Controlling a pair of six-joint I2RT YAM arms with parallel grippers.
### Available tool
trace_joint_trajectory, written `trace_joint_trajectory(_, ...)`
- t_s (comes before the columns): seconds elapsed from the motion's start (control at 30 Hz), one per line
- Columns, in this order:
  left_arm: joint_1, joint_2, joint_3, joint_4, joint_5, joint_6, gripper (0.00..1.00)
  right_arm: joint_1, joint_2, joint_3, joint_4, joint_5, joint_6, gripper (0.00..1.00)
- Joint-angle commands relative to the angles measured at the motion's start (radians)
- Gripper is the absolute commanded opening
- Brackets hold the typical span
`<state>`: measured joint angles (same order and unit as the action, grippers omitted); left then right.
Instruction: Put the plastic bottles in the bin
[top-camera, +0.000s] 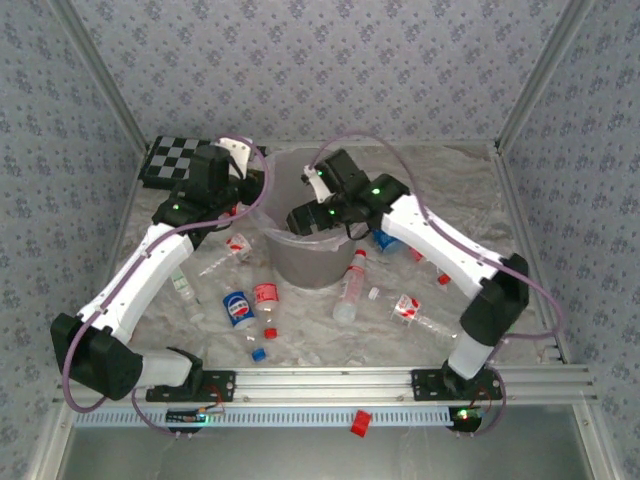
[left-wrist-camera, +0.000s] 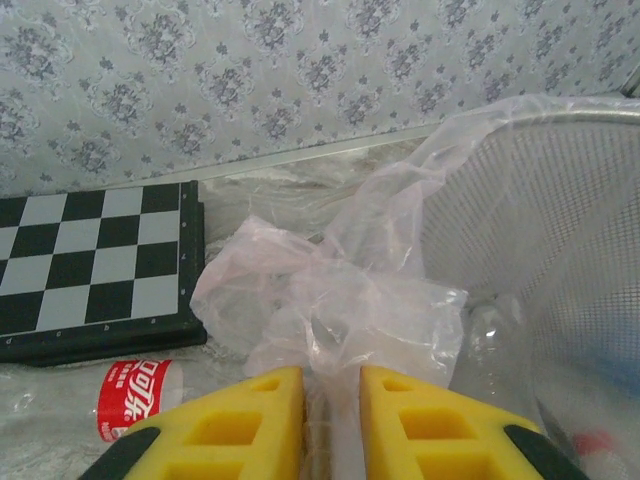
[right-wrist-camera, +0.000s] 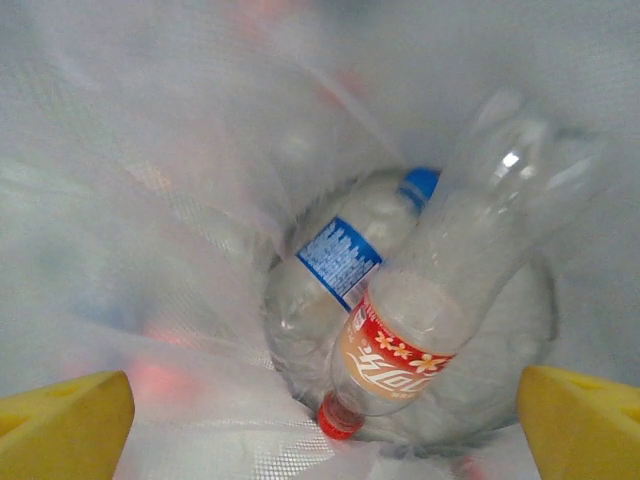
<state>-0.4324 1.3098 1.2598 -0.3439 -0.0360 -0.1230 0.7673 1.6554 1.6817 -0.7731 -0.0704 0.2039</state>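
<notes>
At the bottom of the top view, one flat red piece (top-camera: 361, 422) is seen on the rail (top-camera: 300, 378). Above it, one blue cap (top-camera: 258, 353) and a red cap (top-camera: 270, 332) lie on the table (top-camera: 320, 345). At least six plastic bottles (top-camera: 238, 308) are counted on the table below and beside the bin (top-camera: 300, 262) in mid-frame. Two more are seen inside it: a blue-labelled bottle (right-wrist-camera: 340, 258) and a red-labelled bottle (right-wrist-camera: 400, 350). The right hand (right-wrist-camera: 325, 405) is held above them, fingers wide apart. The left hand (left-wrist-camera: 331, 420) is at the bin's left rim, fingers nearly together with bag film (left-wrist-camera: 330, 300) between them; whether it is clamped cannot be told. One chequered board (top-camera: 175, 158) lies at upper left.
</notes>
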Motion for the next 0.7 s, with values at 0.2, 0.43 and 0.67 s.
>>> trace_joint_trajectory(0.2,-0.009,-0.013,-0.018,-0.063,-0.002,0.016,0.22,0.000,-0.335,-0.127,0.099,0.221,-0.055,1.00)
trace_joint_trajectory(0.43,-0.009,-0.013,-0.022,-0.061,-0.005,0.015,0.22,-0.117,-0.537,-0.242,0.001,0.296,-0.027,1.00)
trace_joint_trajectory(0.67,-0.009,-0.010,-0.023,-0.058,0.005,0.010,0.22,-0.461,-0.564,-0.403,-0.193,0.278,0.035,0.94)
